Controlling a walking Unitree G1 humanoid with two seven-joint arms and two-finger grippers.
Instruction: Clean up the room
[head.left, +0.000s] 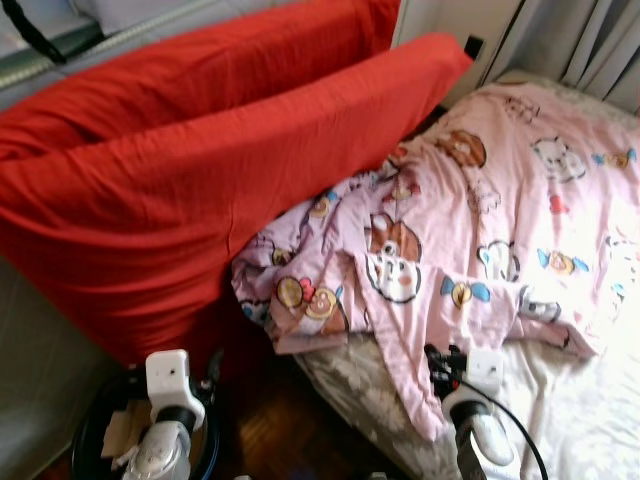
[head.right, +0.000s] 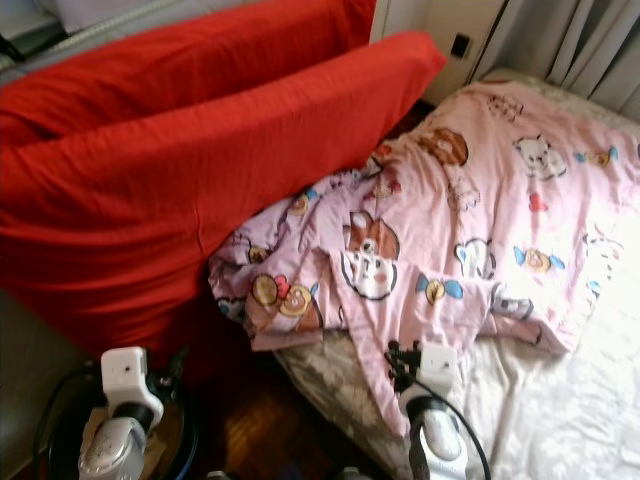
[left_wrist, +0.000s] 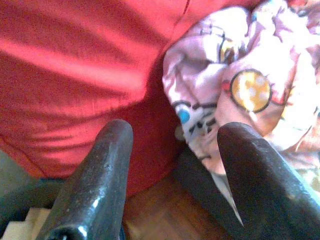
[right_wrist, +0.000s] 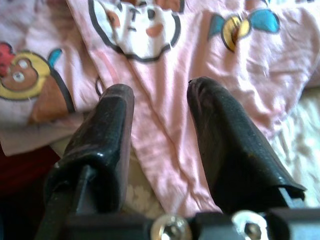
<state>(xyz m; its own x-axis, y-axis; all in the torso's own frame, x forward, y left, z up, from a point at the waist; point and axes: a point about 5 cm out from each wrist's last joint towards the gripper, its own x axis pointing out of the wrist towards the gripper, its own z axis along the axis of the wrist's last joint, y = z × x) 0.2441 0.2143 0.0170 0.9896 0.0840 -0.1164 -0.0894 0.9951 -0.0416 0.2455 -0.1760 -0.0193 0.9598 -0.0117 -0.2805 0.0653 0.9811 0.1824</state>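
One pink cartoon-print quilt (head.left: 480, 230) lies rumpled across the bed (head.left: 590, 420); its bulk sits on the mattress, its near-left corner bunched against the foot of one folded red cushion (head.left: 200, 170), and a narrow tongue of cloth lies on the mattress, pointing toward the near bed edge; judged long axis runs from that bunched near-left corner up and away toward the far right by the curtains (head.left: 590, 40); the tongue points down at the robot.

The right pincer (right_wrist: 160, 135) stands released, its two black fingers either side of the tongue, the cloth between them but not clamped; the left pincer (left_wrist: 175, 165) is likewise released, holding nothing, pointed at the gap where the bunched corner meets the cushion.

Risks, as judgement:
- closing on the thin tongue alone would likely drag one layer and tighten the bunch, not spread the quilt;
- a pull toward the robot could slide the whole quilt off the bed onto the floor;
- the corner pressed against the cushion may snag and tip it;
- the left arm stands over a dark round basket (head.left: 95, 440) on the floor, which a sweep could knock;
- a cable (head.left: 520, 430) trails off the right wrist and could catch in loose cloth.
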